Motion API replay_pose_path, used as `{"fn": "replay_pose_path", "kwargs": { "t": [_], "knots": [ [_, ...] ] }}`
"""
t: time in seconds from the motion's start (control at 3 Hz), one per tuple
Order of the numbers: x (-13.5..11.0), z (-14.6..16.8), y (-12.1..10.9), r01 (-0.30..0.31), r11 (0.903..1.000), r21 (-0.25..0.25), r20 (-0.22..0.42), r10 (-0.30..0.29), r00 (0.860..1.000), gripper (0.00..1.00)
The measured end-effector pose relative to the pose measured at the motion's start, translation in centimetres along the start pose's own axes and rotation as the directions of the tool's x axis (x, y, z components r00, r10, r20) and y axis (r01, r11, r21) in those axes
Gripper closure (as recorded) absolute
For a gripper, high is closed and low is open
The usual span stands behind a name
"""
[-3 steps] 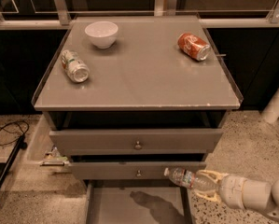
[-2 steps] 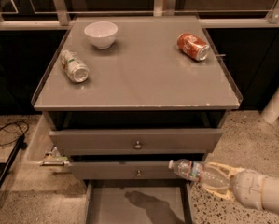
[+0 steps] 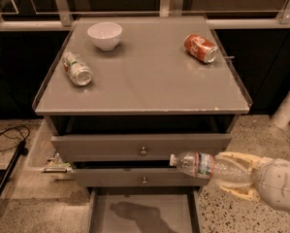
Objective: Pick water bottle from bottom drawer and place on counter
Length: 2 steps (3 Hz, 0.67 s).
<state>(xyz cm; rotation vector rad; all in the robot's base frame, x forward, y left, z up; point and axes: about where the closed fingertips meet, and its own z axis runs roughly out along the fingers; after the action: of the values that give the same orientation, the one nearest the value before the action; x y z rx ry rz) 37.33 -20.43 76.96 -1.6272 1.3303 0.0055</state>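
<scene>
My gripper (image 3: 234,174) is at the lower right, in front of the cabinet, shut on the water bottle (image 3: 202,165). The bottle is clear plastic with a white cap and a red and white label; it lies sideways with the cap pointing left, level with the middle drawer. The bottom drawer (image 3: 142,211) is pulled open below it, its flat grey floor bare with a shadow on it. The counter (image 3: 144,76) is the glossy grey top above, well above the bottle.
On the counter lie a silver-green can (image 3: 77,68) at the left, a white bowl (image 3: 104,35) at the back left and an orange-red soda can (image 3: 201,48) at the back right. Two upper drawers with round knobs (image 3: 143,151) are slightly open. Cables (image 3: 6,135) lie on the floor at left.
My gripper has lifted the water bottle upward and a little to the right, from just above the bottom drawer to the height of the middle drawer.
</scene>
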Motion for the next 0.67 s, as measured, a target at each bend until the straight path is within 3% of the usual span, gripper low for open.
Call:
{"fn": "replay_pose_path", "kwargs": {
  "t": [0.33, 0.67],
  "knots": [
    [-4.4, -0.7, -4.6, 0.049, 0.9971, -0.058, 0.022, -0.048, 0.999, 1.00],
    [-6.5, 0.6, -9.4, 0.052, 0.9902, -0.130, -0.007, -0.053, 0.999, 1.00]
  ]
}}
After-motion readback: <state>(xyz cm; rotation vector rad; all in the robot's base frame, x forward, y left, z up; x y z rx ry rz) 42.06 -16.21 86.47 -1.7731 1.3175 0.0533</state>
